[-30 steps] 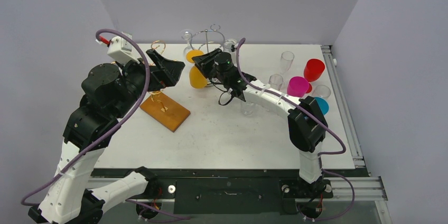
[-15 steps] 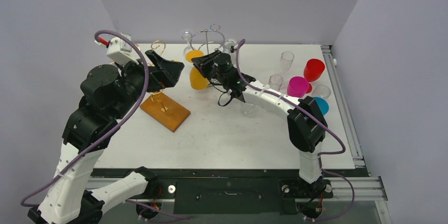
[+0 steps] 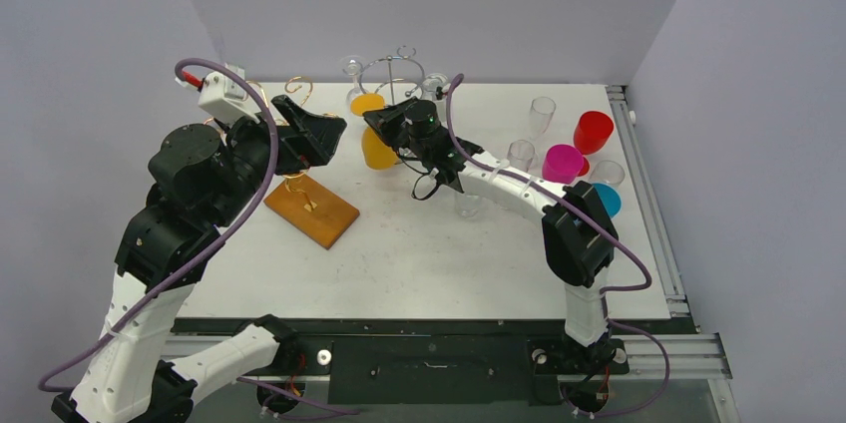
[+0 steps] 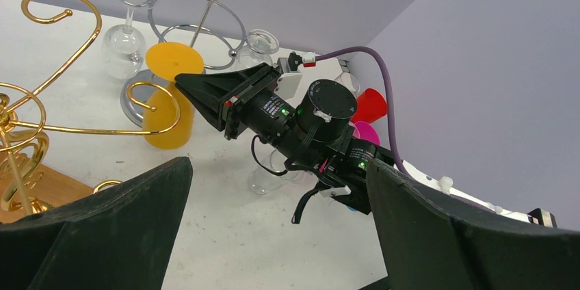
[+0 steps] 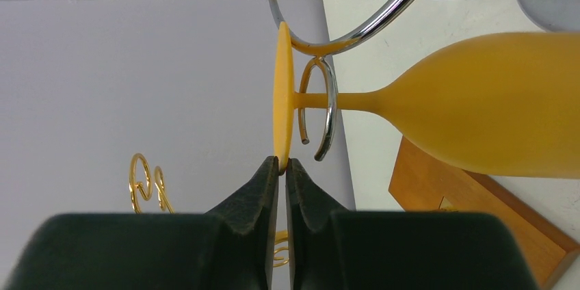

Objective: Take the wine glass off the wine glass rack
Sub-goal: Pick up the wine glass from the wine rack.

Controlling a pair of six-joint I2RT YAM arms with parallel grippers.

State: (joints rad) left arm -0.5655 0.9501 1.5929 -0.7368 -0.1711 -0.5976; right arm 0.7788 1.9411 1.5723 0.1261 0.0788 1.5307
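The orange wine glass [image 5: 492,105] hangs upside down on the silver rack [image 3: 399,64]. Its thin stem sits inside one of the rack's hooks [image 5: 328,109], and its flat round foot rests on top of that hook.

The right gripper [image 5: 282,167] is at the outer side of the rack. Its two fingers are pressed together on the very edge of the glass's foot. The left gripper [image 3: 337,136] is a little way off from the rack with its fingers wide apart, and it holds nothing.

The step now looks like getting the glass out of the hook. I think the pinch is small, only on the rim of the foot, so the heavy bowl could swing or slip. A firm squeeze and a slow pull should help. The stem has to slide out through the open end of the hook, away from the rack's middle, and stay level so it does not catch. Clear glasses [image 4: 123,47] hang on the same rack close by, so the pull should stay straight and not bump them.
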